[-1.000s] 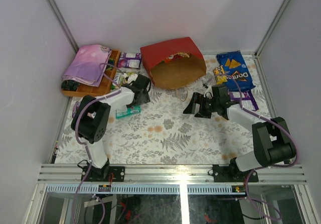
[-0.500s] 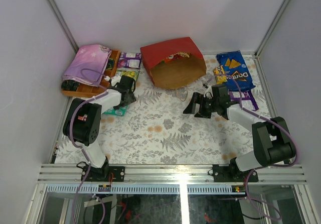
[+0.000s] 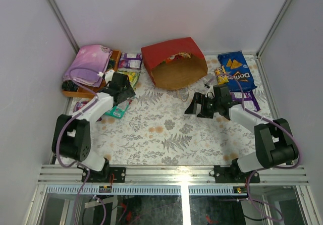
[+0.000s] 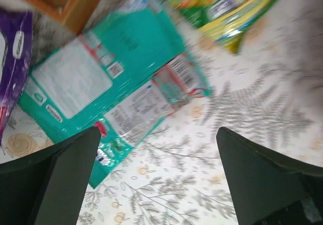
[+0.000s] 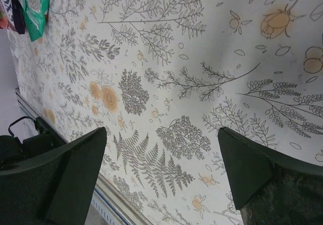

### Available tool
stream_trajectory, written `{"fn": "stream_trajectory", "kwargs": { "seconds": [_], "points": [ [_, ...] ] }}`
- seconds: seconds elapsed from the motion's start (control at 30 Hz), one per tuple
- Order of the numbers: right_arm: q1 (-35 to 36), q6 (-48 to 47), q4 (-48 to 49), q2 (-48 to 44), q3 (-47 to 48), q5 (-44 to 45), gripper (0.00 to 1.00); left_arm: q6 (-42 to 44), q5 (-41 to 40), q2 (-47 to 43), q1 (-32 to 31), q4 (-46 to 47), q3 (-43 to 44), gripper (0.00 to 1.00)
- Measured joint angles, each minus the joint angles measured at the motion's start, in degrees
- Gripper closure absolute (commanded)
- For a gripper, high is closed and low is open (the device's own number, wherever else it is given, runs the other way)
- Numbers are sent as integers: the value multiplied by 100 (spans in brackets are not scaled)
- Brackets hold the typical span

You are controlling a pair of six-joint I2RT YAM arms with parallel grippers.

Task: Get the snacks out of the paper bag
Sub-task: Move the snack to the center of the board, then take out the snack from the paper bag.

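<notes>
1. The worktop [image 3: 166,134] is white, printed with grey ferns and small orange flowers. Plain pale walls stand around it.
2. The blue, shiny chip bag [image 3: 236,71] at the far right says "Cornitos" in white letters.
3. The teal pouch [image 4: 101,83] lies flat and shiny, with a white label and a barcode. The print is too blurry to read.
4. A yellow-green candy bag [image 4: 227,8] lies just beyond the pouch, and a purple-white pack [image 3: 131,60] lies beyond that one.
5. The red paper bag [image 3: 174,63] lies on its side at the back. Its brown mouth faces the arms, and an orange packet [image 3: 176,57] peeks out at the top of the mouth.
6. The left hand [image 4: 157,131] is spread wide and holds nothing. It hangs over the teal pouch.
7. The right hand [image 5: 161,131] is also spread wide and holds nothing, over bare worktop near the bag's mouth.
8. Since a second ago, the left hand has swung left, away from the bag. The right hand has stayed put.
</notes>
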Motion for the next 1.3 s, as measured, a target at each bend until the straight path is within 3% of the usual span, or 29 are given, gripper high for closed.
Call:
{"fn": "stream_trajectory", "kwargs": {
  "seconds": [0.23, 0.43, 0.73, 0.93, 1.13, 1.3],
  "points": [
    [2, 291, 181, -516, 229, 308, 1, 496, 586, -826, 7, 0, 660, 0],
    [4, 2055, 2632, -1093, -251, 949, 1, 752, 1047, -1058, 7, -63, 883, 0],
    [170, 4579, 5025, 1204, 254, 1690, 14, 1058, 1941, -1060, 46, -195, 1285, 0],
    [664, 5934, 5932, 2809, 863, 2286, 19, 1091, 2625, -1062, 168, -195, 1285, 0],
    [894, 6848, 5890, 4151, 2253, 2677, 18, 1217, 3021, -1237, 240, -199, 1276, 0],
    [894, 7141, 5296, 4756, 3462, 3333, 9, 1266, 3432, -1386, 330, -184, 1261, 0]
  ]
}}
